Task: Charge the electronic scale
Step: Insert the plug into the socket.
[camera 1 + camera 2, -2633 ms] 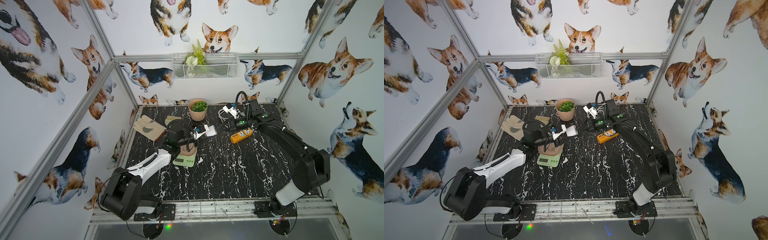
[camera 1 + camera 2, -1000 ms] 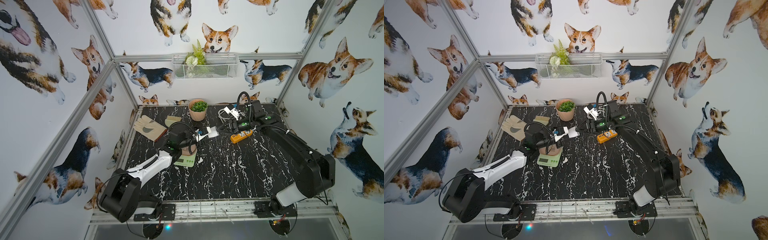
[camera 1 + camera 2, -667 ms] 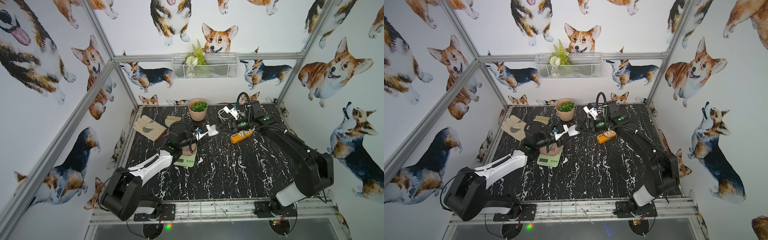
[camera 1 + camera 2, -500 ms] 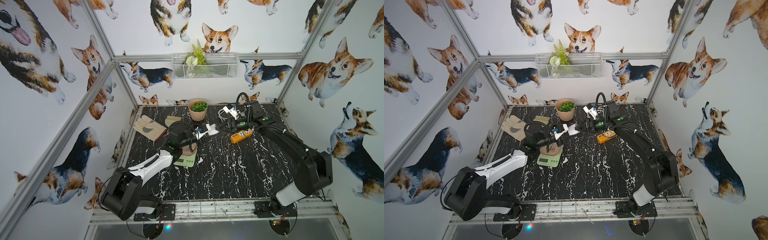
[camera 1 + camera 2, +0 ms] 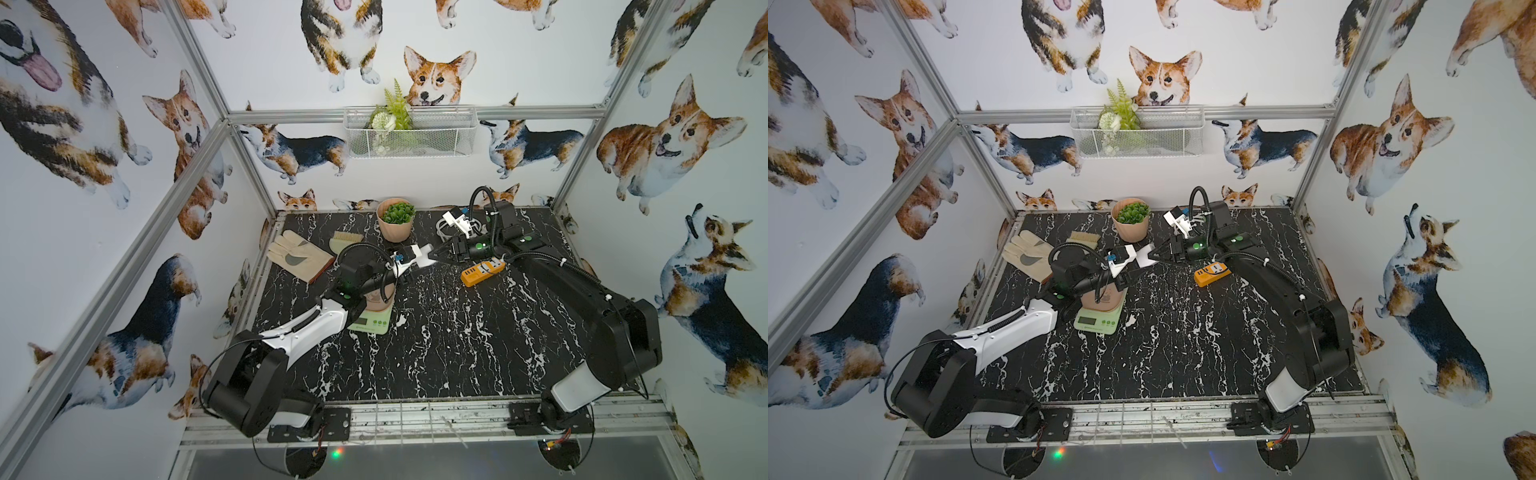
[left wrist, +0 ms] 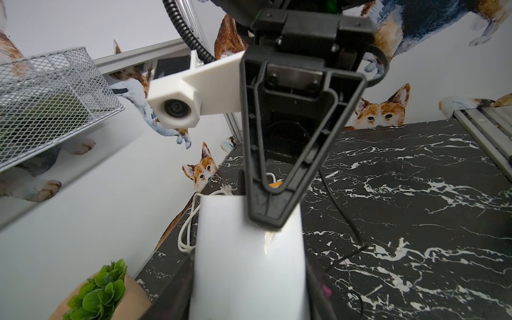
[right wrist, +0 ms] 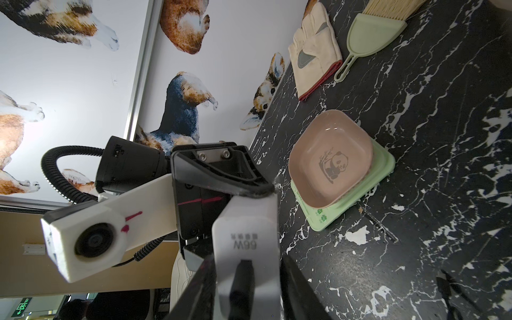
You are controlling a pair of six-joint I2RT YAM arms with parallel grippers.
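Right gripper (image 7: 248, 266) has closed, seemingly gripping the white charger (image 7: 243, 219) marked "66W", which the left gripper (image 6: 249, 266) clamps too.

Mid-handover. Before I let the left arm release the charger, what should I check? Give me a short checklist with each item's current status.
1. Grip of left end effector on the white charger: ok.
2. Firm closure of right end effector on the charger's other end: cannot tell; it straddles the charger.
3. Charger held off the table: ok.
4. The orange power strip lies socket-up near the right end effector: ok.
5. The electronic scale sits flat, pink dish seated on it: ok.
6. Scale's charging port connected: cannot tell; port hidden.
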